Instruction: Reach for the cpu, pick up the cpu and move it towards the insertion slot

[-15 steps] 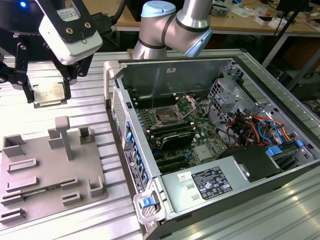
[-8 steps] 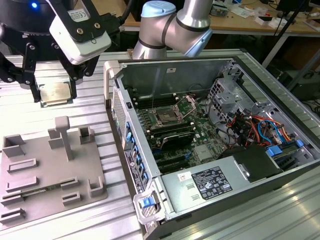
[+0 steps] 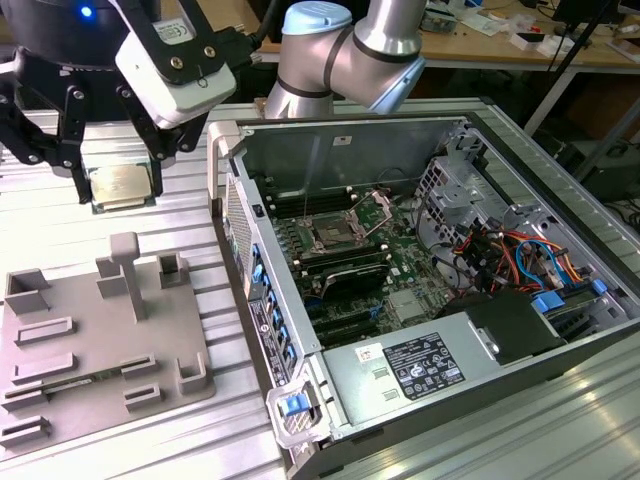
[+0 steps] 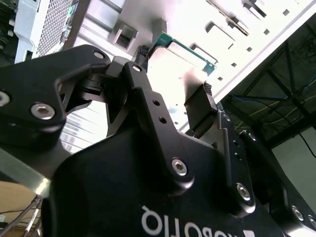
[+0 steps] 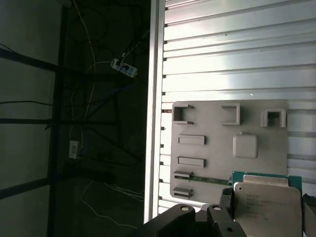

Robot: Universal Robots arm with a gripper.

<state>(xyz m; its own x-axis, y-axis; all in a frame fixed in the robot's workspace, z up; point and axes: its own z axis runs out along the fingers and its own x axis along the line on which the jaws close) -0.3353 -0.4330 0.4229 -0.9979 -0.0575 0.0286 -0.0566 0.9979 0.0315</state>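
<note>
Pincer [image 3: 122, 172] tight around cpu [image 3: 118, 186]

Some print can be made out. White lettering [image 4: 163, 223] runs upside down across the claw's [image 4: 174, 74] black body in the second wrist view. Faint lines of print mark the cpu's [image 5: 266, 210] metal lid in the first wrist view. In the exterior view, a black label [image 3: 424, 365] and a small white sticker [image 3: 368, 353] sit on the power supply [image 3: 350, 388].

**My claw, clamped tight**

My arm [image 3: 350, 45] bends at its elbow and stretches toward the exterior view's left. My gripper [image 3: 120, 172] points downward, its black fingers [image 4: 200, 106] pinching opposite edges of the cpu [image 3: 118, 187].
</note>
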